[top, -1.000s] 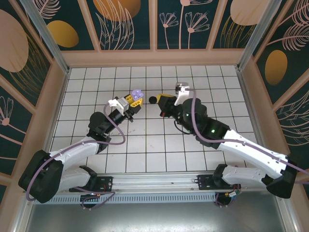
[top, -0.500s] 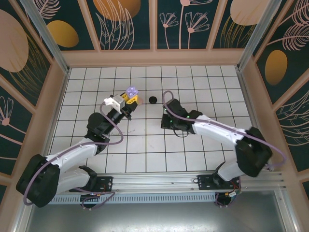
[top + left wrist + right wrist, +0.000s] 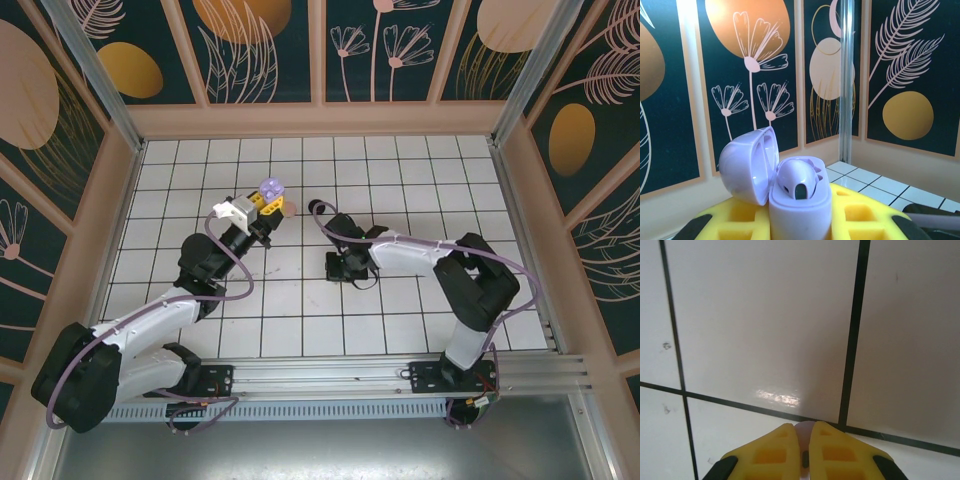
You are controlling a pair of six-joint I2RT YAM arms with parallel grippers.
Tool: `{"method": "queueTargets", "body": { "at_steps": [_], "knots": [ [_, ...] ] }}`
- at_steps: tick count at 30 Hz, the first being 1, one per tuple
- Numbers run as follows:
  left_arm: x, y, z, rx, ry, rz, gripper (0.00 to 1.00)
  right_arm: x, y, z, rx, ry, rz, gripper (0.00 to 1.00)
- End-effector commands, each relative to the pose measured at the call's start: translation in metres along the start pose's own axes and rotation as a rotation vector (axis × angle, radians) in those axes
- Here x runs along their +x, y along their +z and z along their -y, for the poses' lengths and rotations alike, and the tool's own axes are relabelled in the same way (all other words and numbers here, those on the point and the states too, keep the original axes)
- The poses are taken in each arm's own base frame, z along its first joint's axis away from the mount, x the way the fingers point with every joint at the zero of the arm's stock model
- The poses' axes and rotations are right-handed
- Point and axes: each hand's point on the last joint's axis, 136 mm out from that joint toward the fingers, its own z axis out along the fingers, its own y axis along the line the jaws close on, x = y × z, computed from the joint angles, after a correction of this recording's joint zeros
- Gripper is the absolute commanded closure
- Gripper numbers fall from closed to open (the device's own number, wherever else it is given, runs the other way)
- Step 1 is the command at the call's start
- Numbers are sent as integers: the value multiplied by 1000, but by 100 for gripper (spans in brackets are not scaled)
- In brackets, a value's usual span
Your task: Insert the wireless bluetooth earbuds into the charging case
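My left gripper (image 3: pixel 266 206) is shut on the base of an open lilac charging case (image 3: pixel 800 212), holding it upright above the floor. Its lid (image 3: pixel 747 165) is tipped back to the left. One lilac earbud (image 3: pixel 797 181) sits in a socket of the case. From above, the case (image 3: pixel 271 189) shows just beyond the yellow fingers. My right gripper (image 3: pixel 804 440) points straight down close over the white tiles, near a black grout crossing. Its yellow fingers are shut on a small pale lilac earbud (image 3: pixel 803 429), of which only the tip shows. From above, this gripper (image 3: pixel 341 268) is hidden under its wrist.
A small round black disc (image 3: pixel 316 207) lies on the tiles between the two grippers, and a small pinkish thing (image 3: pixel 291 209) lies beside the left fingers. The right arm (image 3: pixel 440 255) is folded back over the middle right of the floor. Patterned walls enclose the floor.
The right arm has folded, and its gripper has swung from beside the black disc down toward the tiles nearer the bases. The left gripper with the case has shifted slightly left.
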Motion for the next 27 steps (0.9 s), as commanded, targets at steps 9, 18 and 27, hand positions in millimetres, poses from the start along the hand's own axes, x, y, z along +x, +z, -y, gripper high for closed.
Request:
{"method": "queueTargets", "body": {
  "at_steps": [9, 18, 27],
  "knots": [
    [-10, -1, 3, 12, 23, 35, 100, 4, 14, 3, 110, -73, -27, 84],
    [-11, -1, 4, 17, 25, 37, 100, 1, 15, -1, 116, -80, -25, 74],
    [-12, -1, 5, 19, 26, 39, 100, -2, 9, -10, 109, -88, -13, 68]
  ]
}}
